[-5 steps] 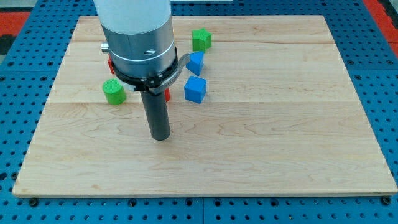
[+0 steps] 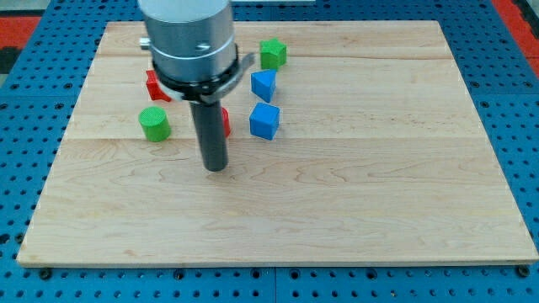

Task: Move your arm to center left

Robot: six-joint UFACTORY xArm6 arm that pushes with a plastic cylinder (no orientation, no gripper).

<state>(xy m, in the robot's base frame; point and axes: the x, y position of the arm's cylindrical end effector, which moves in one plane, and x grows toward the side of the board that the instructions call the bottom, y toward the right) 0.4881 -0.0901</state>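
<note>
1. My tip (image 2: 216,167) rests on the wooden surface (image 2: 379,185), left of centre.
2. The green cylinder (image 2: 154,124) lies to its left; the blue cube (image 2: 264,120) to its upper right.
3. The end effector is a plain rod: no jaws to open or close.

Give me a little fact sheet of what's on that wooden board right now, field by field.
board: wooden board on a blue pegboard
tip: my tip rests on bare wood, touching no block
green cylinder: toward the view's left of the tip
green block: near the view's top
blue blocks: blue cube with a second blue block above it in the view
red blocks: red block and red piece, both partly hidden by the arm
</note>
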